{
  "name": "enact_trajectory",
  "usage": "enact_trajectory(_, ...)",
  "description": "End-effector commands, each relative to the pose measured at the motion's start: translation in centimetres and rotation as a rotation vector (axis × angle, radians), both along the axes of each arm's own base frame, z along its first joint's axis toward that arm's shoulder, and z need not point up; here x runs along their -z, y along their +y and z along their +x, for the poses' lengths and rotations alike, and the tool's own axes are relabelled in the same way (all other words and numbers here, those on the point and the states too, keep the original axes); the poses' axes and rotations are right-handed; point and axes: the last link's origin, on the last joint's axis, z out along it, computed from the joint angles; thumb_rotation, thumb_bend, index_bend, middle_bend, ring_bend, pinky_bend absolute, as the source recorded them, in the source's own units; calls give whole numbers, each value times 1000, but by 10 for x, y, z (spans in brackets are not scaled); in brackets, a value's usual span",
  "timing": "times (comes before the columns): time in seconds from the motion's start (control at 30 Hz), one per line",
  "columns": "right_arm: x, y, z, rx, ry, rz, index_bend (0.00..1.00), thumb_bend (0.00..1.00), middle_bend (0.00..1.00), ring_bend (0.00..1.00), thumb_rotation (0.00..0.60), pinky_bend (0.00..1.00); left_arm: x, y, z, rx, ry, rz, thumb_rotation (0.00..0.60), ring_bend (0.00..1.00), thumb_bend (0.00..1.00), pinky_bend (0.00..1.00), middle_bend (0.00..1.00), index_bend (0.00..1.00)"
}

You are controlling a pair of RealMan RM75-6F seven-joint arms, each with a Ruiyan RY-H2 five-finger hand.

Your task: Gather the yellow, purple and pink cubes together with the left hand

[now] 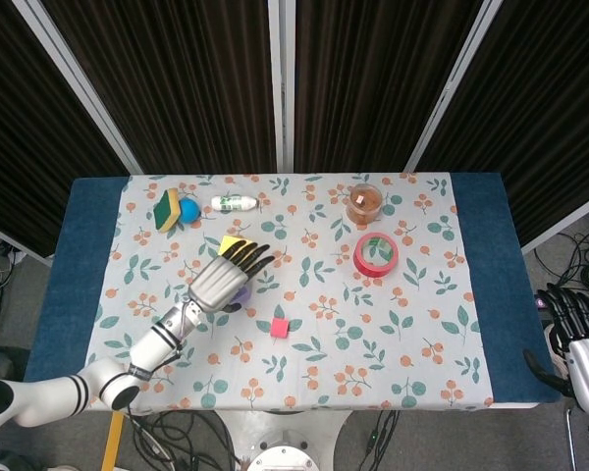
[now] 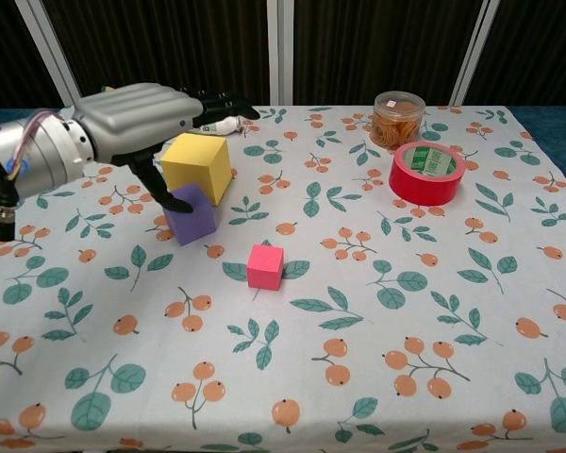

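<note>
Cubes (image 2: pixel 197 166), seemingly foam; left hand (image 2: pixel 137 115) above.

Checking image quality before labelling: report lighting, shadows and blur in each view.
Head view: even, soft light, sharp across the tablecloth, only a faint shadow under the left hand. Chest view: the pink cube is crisp with a soft shadow; the left hand's near side looks slightly soft; no glare on the red tape roll.
</note>
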Motion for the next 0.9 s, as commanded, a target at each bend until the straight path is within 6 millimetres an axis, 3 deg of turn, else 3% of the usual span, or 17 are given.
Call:
enact_trajectory(0.03, -1, 1, -1, 2, 0, -3, 0, 216, 39, 0, 600, 40, 13, 0, -1, 13, 50, 20, 600, 25, 0, 111, 0, 99)
enact_trajectory(0.4, -2, 3, -2, 2, -4, -17, 0, 215, 34, 0, 600, 40, 21, -7, -7, 44, 128, 61, 600, 11, 0, 111, 0, 84)
enact_trajectory(0.9, -2, 4, 0, -4, -6, -21, 0, 216, 26, 0, 600, 40, 20, 4, -27, 6, 186, 106, 600, 10, 0, 111, 0, 85)
